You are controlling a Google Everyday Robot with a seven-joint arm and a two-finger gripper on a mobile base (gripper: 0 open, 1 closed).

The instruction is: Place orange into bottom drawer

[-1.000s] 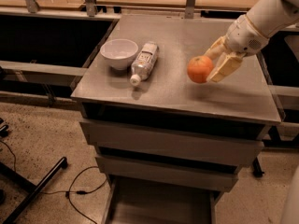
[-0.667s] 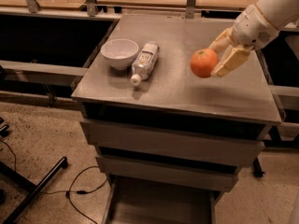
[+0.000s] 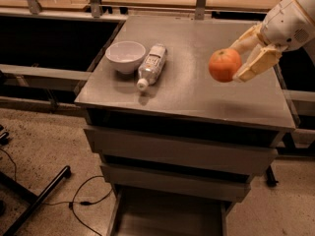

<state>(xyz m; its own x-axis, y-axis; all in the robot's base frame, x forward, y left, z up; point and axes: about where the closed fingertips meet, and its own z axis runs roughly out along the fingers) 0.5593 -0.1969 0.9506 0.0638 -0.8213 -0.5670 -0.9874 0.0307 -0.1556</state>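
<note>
Carried rightward and slightly higher than a second ago, one orange (image 3: pixel 225 65) is now seen off the worktop (image 3: pixel 197 100), above its right half, pinched by the claw (image 3: pixel 236 63). One claw is counted, with two cream plastic fingers (image 3: pixel 257 64) closed onto the fruit from the right, one above and one below. Orange skin: round, bright, faintly dimpled. Worktop: flat grey metal, dull sheen. On its left half two items are left unmoved: one white round bowl (image 3: pixel 125 56), smooth, and one clear plastic bottle (image 3: pixel 151 64) lying on its side just beside the bowl, white cap (image 3: pixel 142 84) toward the front edge. A label is wrapped round the bottle; its print cannot be read. Three grey metal drawers are counted under the worktop: two upper drawers (image 3: pixel 182 150) shut, the bottom drawer (image 3: pixel 165 215) pulled out, a flat shallow tray. One black cable (image 3: pixel 86 200) is seen on the speckled floor (image 3: pixel 44 146).
</note>
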